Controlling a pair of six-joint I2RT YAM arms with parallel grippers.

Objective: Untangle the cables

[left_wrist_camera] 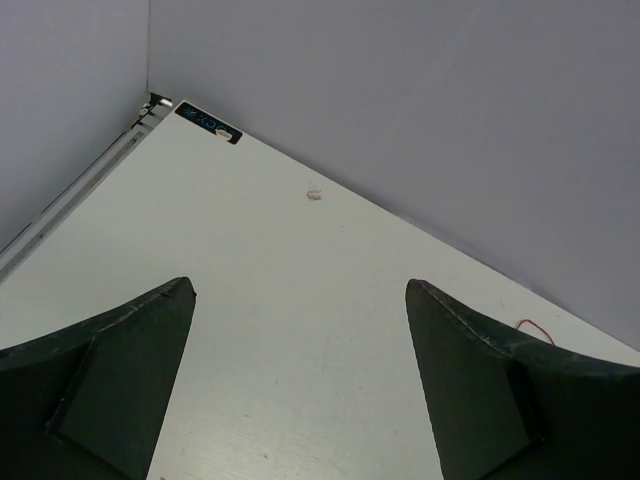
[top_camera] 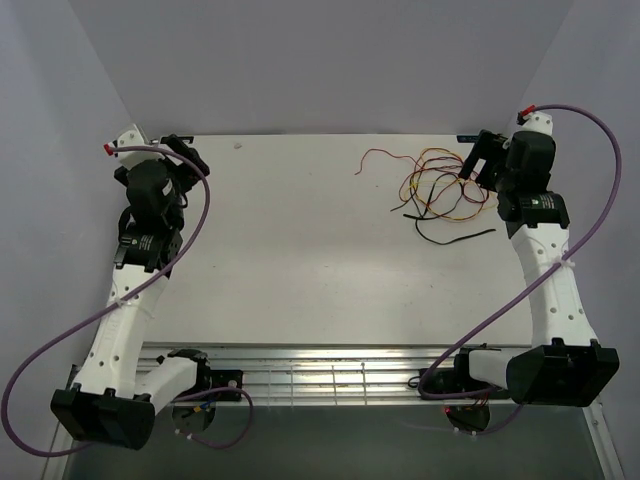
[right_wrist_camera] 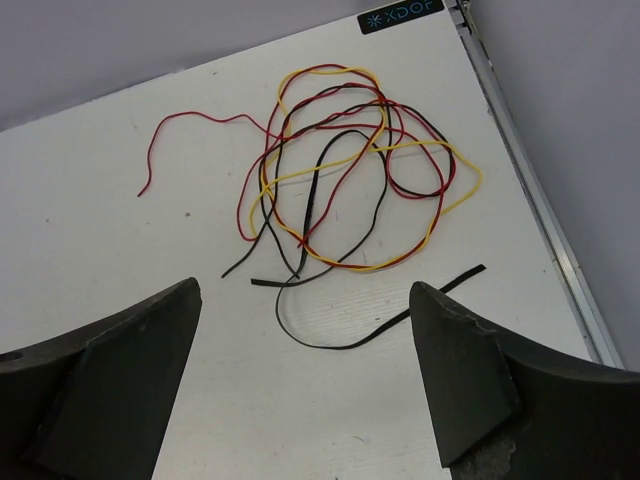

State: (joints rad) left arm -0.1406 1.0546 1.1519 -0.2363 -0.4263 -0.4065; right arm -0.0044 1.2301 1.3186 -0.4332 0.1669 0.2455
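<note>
The cables (top_camera: 440, 190) lie in a loose tangle of red, yellow and black wires at the table's far right. A red tail (top_camera: 375, 155) runs out to the left and a black end (top_camera: 455, 238) trails toward the near side. My right gripper (top_camera: 475, 165) is open and empty just right of the tangle. In the right wrist view the tangle (right_wrist_camera: 340, 170) lies ahead of the open gripper (right_wrist_camera: 306, 285), and a black loop (right_wrist_camera: 340, 340) reaches between the fingers' line. My left gripper (top_camera: 190, 158) is open and empty at the far left (left_wrist_camera: 300, 290). Only a red wire tip (left_wrist_camera: 535, 328) shows there.
The table's metal edge rail (right_wrist_camera: 540, 210) runs close to the right of the tangle, with a dark label (right_wrist_camera: 400, 15) at the far corner. Grey walls enclose the back and sides. Another label (left_wrist_camera: 208, 124) marks the far left corner. A small speck (left_wrist_camera: 314, 195) lies on the table.
</note>
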